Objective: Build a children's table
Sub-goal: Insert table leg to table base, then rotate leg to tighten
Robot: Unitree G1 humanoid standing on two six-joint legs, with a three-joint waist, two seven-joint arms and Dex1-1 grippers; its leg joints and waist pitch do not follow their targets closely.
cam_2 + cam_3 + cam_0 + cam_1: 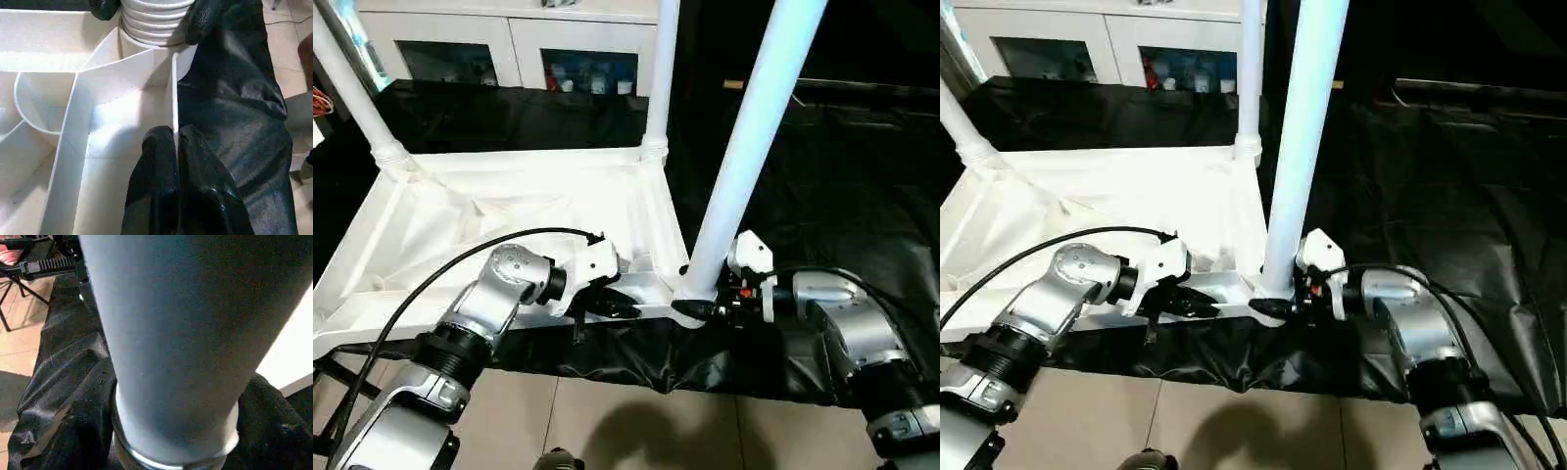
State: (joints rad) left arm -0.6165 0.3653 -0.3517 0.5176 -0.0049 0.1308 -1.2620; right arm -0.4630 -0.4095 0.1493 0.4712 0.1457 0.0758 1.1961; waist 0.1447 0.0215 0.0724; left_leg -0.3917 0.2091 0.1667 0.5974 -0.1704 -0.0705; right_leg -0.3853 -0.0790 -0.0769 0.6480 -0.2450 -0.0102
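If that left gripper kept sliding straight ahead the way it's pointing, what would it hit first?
Most likely the near-corner leg. The left gripper, jaws closed on the tabletop's edge wall, points along that wall toward the leg's ribbed base in its corner socket, where the right gripper's fingers also sit.
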